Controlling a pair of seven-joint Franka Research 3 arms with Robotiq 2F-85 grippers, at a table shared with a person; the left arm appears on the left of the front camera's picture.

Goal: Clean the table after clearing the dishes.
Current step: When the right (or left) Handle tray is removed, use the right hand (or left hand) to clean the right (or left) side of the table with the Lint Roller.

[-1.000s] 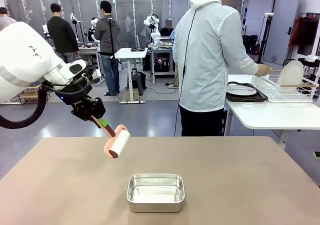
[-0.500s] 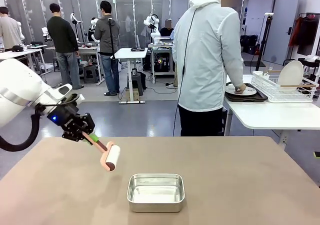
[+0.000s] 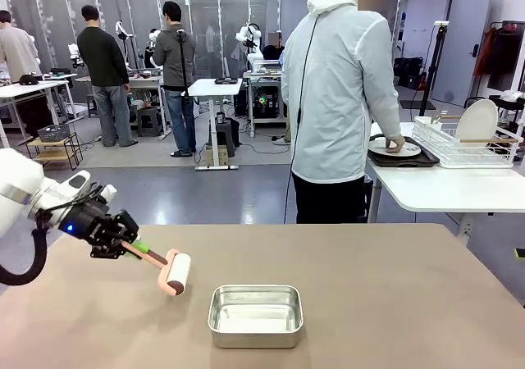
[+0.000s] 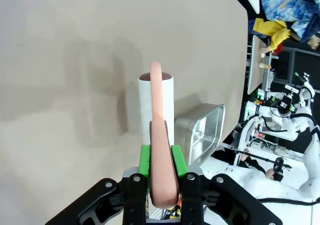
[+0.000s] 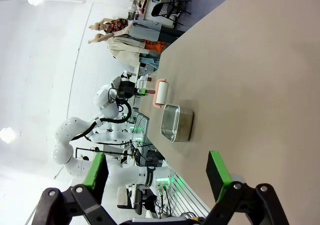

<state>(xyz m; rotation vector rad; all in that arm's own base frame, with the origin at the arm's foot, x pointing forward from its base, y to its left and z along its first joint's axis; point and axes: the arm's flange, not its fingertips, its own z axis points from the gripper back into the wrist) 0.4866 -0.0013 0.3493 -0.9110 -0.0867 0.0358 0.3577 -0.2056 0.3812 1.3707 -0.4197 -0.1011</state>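
My left gripper [image 3: 131, 247] is shut on the pink handle of a white lint roller [image 3: 175, 272], held low over the left part of the brown table [image 3: 394, 303]; whether the roll touches the top I cannot tell. The left wrist view looks along the green pads [image 4: 145, 160], which clamp the handle, with the roller [image 4: 156, 97] ahead over the table [image 4: 60, 60]. Open and holding nothing, my right gripper [image 5: 156, 172] hangs over the table [image 5: 260, 85]. The dishes are on the white side table: one plate [image 3: 394, 149] on a dark tray, another plate [image 3: 477, 121] upright in a wire rack.
A small steel pan [image 3: 255, 314] sits at the front middle, just right of the roller, and shows as the pan [image 4: 205, 130] and the pan [image 5: 176, 122]. A person in a white jacket [image 3: 340, 98] stands beyond the far edge, one hand on the tray's plate.
My left arm has swung down and to the left, bringing the roller from mid-air to close over the table. The person's hand went from the rack to the plate on the tray.
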